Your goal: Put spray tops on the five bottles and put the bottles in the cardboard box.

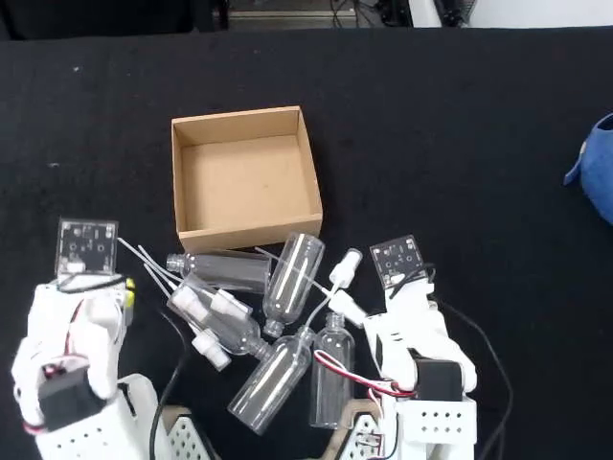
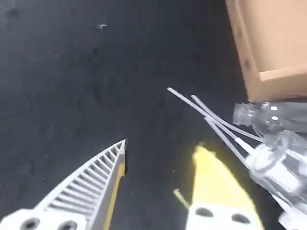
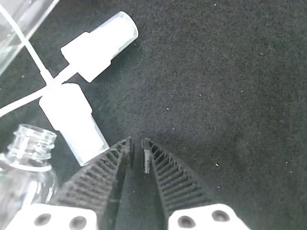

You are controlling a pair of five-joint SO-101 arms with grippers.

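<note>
Left gripper (image 2: 160,146): parted, empty | right gripper (image 3: 136,140): pressed together on nothing, beside loose spray tops (image 3: 98,45) | bottles (image 1: 292,273): heaped near table (image 1: 460,144) front edge, within both arms' reach | cardboard box (image 1: 251,233): just behind, open-topped, nothing inside yet

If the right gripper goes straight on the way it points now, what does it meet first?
Probably just the black tabletop: the right gripper, shut, aims at a bare patch of it, and the two spray tops lie beside that line.
</note>
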